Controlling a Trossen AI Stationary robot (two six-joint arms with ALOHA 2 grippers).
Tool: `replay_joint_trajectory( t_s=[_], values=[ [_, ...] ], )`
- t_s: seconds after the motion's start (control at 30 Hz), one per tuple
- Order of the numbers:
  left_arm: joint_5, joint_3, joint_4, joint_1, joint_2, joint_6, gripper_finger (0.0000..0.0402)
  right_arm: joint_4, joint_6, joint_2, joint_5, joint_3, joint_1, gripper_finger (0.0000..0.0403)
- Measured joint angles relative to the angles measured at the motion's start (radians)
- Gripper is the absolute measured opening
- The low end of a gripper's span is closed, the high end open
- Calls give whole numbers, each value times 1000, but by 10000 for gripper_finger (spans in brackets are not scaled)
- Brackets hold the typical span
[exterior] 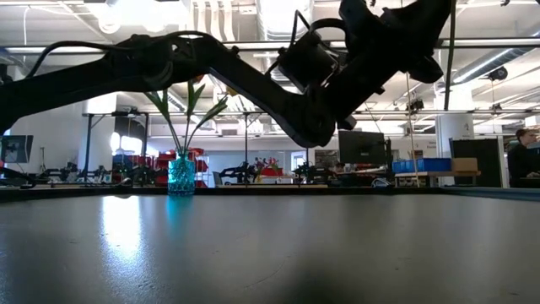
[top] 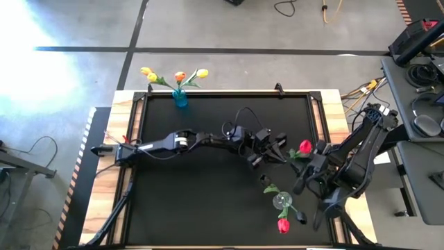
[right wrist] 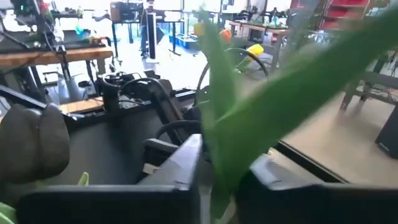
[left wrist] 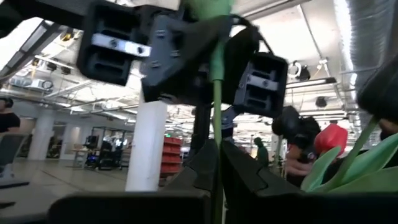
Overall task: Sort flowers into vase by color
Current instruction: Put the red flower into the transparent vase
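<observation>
A red tulip, its head [top: 305,146] up over the table's right half, sits between my two grippers. My left gripper [top: 272,154] reaches in from the left and is shut on its stem. My right gripper [top: 307,167] meets it from the right, shut on green leaves. A clear vase [top: 281,201] stands near the table's near right; a red head [top: 283,226] and dark heads [top: 301,217] stick out of it. A blue vase [top: 180,98] at the far edge holds yellow and orange tulips [top: 179,76]. My left gripper pinches the thin green stem [left wrist: 216,134] between its two fingers [left wrist: 245,174]. The stem runs on past the fingers into the other gripper. The flower is lifted clear of the table. My right gripper is shut on the tulip's green leaves [right wrist: 245,134], which stick out between its two fingers [right wrist: 177,171]. The leaves hide the stem there, so I cannot tell whether it is pinched too.
Both arms hang high over the black mat [exterior: 270,245] in the low view. The blue vase [exterior: 180,176] stands far off at the left. A dark tulip head [right wrist: 36,144] shows close beside my right gripper. Cables and gear lie right of the table [top: 416,76].
</observation>
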Motion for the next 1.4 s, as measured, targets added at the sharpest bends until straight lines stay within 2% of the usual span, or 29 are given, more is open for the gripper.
replay_joint_trajectory(
  t_s=[0.1,0.23,0.47,0.57,0.7,0.87,1.1,1.4],
  values=[
    [3,0,-36,12,-2,34,0,2,-52,6,-12,23,0,22],
    [10,1,-81,21,-10,79,0,-1,-106,11,-44,64,-1,13],
    [31,2,-194,35,-20,182,15,6,-136,14,-60,88,0,10],
    [18,-6,-377,51,-17,276,34,14,-133,12,-55,93,3,10],
    [-42,-6,-625,68,-31,413,67,10,-141,15,-101,109,6,9],
    [-48,-4,-641,77,-37,450,96,7,-175,15,-150,142,10,9],
    [-83,-8,-648,90,-50,532,99,3,-179,14,-218,188,39,9],
    [-196,-16,-856,125,-102,705,98,1,-41,14,-218,178,128,9]
  ],
)
